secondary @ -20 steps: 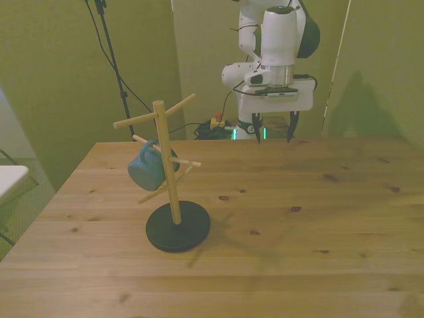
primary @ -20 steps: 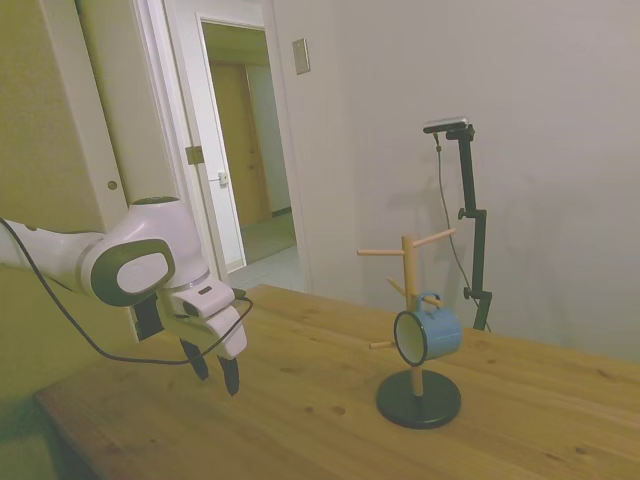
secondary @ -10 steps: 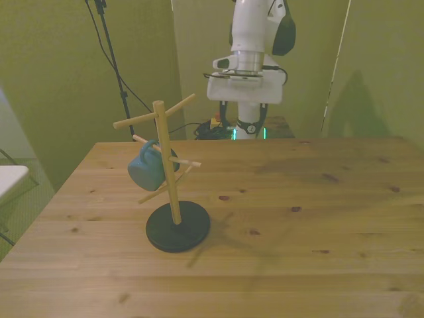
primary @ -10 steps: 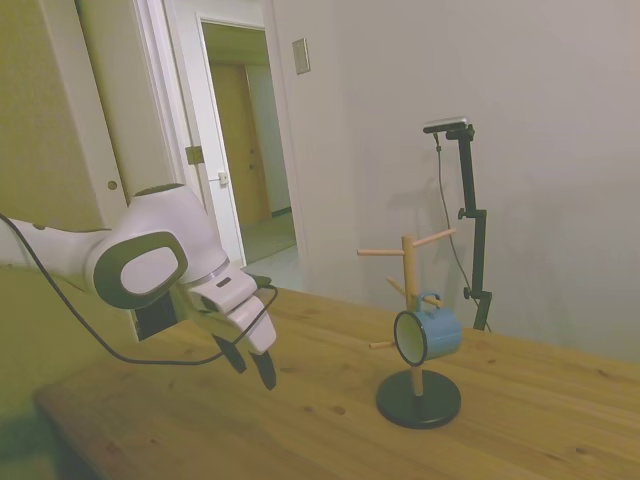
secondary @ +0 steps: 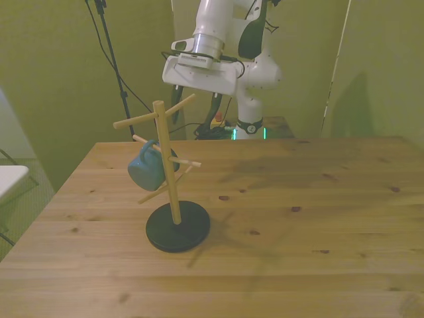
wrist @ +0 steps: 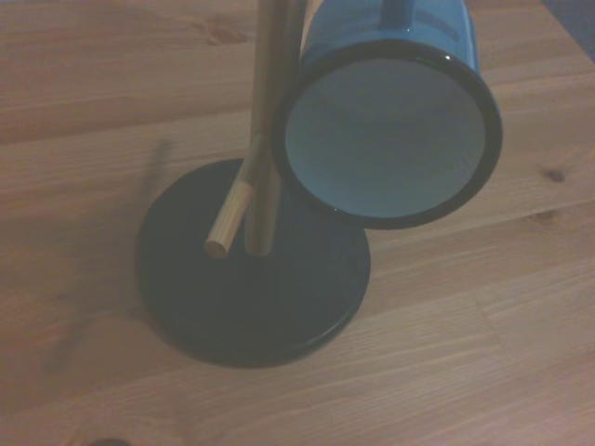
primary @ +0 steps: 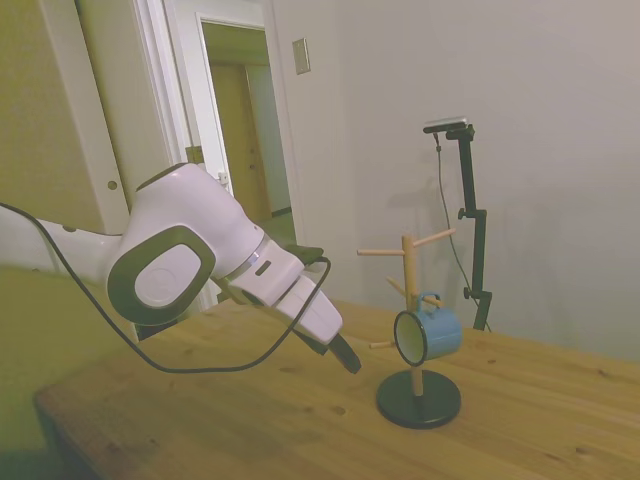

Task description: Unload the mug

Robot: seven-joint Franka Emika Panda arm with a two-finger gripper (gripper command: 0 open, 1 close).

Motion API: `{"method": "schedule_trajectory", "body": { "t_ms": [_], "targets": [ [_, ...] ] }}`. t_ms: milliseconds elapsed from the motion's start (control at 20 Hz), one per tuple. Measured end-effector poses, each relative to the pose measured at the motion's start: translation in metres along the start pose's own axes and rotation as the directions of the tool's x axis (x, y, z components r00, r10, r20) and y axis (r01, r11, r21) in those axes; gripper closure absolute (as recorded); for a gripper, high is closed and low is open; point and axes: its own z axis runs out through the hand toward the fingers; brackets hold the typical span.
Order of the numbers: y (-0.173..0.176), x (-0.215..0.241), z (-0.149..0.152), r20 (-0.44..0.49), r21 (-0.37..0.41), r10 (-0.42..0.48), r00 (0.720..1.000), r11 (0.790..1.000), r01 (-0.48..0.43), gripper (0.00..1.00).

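Side view, mug [primary: 430,335]: a small round blue cup with a pale inside and a thin dark rim. It hangs by its little loop handle on a peg of the rack [primary: 413,318], its mouth turned toward the arm.
Side view, rack: a thin wooden pole with slim pegs, on a flat round black base.
Side view, gripper [primary: 343,354]: white, smooth, with dark tips. It tilts toward the mug and stays clear of it. I cannot tell from here if the jaws are apart.
Side view, table [primary: 550,420]: light wood with small dark knots.
Front view, mug [secondary: 147,167]: hangs on the front view's left of the pole.
Front view, gripper [secondary: 196,111]: up behind the rack's top; jaws apart.
Wrist view, mug [wrist: 390,130]: round open mouth, shiny dark rim, beside the pole.
Wrist view, rack [wrist: 251,269]: black disc base, one peg end showing.
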Motion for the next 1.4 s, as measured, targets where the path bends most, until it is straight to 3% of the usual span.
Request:
{"method": "schedule_trajectory", "body": {
  "t_ms": [750,1050,1400],
  "targets": [
    [-0.004,0.053,0.051,-0.170,0.067,0.144,0.975,0.989,-0.134,0.00],
    [-0.013,0.063,0.073,-0.204,0.082,0.155,0.967,0.987,-0.141,0.00],
    [-0.016,0.062,0.078,-0.287,0.085,0.154,0.946,0.987,-0.135,0.00]
  ]
}}
